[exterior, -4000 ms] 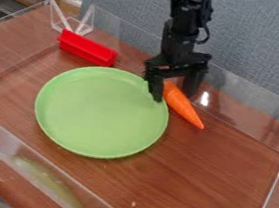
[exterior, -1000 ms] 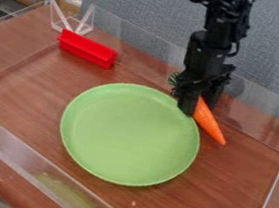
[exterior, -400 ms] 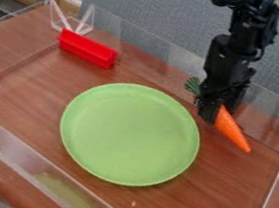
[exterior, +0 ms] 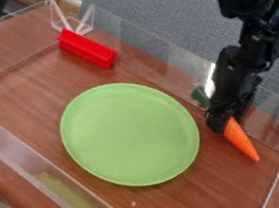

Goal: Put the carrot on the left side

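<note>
Right now my claw [exterior: 221, 118] is pointing straight down at the thick end of the carrot [exterior: 241, 140], its fingers partly apart and set around that end, holding it. The carrot is held just above the tabletop [exterior: 27, 66] near its right edge, tip pointing toward the right front, just beside the green plate [exterior: 129, 133] but clear of its rim. The red block [exterior: 87, 48] sits well apart, near the back left corner. As I judge it, the task is only partly done — the carrot is on the wrong side entirely. What is left is to carry it across past the plate, and set it down on the left.
</note>
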Controlling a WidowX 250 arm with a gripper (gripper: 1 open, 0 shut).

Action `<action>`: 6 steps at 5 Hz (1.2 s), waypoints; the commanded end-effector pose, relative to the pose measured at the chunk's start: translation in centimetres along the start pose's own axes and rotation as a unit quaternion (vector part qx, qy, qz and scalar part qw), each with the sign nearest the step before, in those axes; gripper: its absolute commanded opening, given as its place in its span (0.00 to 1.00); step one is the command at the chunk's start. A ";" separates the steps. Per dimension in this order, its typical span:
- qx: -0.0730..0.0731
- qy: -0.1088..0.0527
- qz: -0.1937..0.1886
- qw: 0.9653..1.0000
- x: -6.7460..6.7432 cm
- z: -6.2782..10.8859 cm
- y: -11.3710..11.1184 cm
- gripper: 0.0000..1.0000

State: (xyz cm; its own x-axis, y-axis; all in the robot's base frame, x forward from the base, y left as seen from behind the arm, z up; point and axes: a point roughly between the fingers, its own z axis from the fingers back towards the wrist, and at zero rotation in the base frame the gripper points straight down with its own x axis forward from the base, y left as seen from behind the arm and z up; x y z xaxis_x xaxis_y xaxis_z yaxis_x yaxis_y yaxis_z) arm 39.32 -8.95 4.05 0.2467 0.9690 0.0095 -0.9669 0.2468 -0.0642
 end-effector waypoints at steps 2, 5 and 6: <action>-0.023 -0.001 0.013 1.000 -0.8 0.4 0.5 0.00; -0.014 0.000 -0.024 1.000 -1.1 -0.5 -0.2 1.00; -0.011 -0.001 -0.027 1.000 -1.0 -0.7 0.3 1.00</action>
State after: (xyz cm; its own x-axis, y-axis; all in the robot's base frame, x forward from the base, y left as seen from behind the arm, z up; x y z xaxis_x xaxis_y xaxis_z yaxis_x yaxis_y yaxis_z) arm 38.50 -9.35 2.36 0.2782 0.9604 0.0125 -0.9590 0.2785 -0.0517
